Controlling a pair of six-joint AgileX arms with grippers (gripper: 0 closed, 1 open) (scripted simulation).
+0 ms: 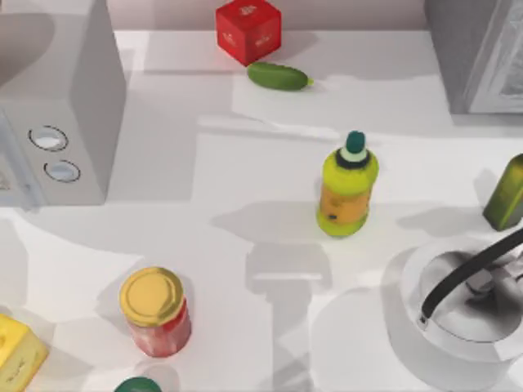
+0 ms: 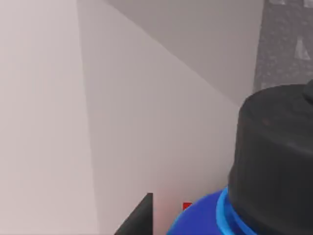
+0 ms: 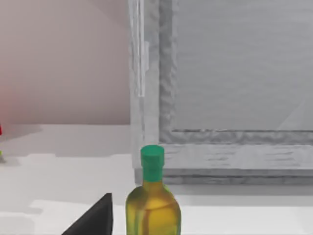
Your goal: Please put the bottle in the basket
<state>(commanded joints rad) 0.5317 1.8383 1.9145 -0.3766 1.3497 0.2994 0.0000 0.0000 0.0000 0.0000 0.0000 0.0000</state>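
At the bench's (image 1: 245,163) left stand a grey microwave (image 1: 57,106), a yellow block (image 1: 16,351) and a red jar with a gold lid (image 1: 155,312). A red box (image 1: 248,30) and a cucumber (image 1: 279,76) lie at the back; a yellow-green bottle (image 1: 347,189) stands mid-bench. The basket (image 1: 458,306) sits at the right, beside an olive bottle (image 1: 507,193). A blue bottle (image 2: 264,176) with a black cap looms close in the left wrist view; whether the left end effector holds it, I cannot tell.

A rendered kitchen-style tabletop: a white table (image 1: 245,163) carries a microwave (image 1: 57,106), a cucumber (image 1: 279,76), a yellow-lidded red jar (image 1: 155,312), a yellow-green bottle (image 1: 347,192), a white basket (image 1: 409,314), and a grey framed appliance (image 3: 234,88).
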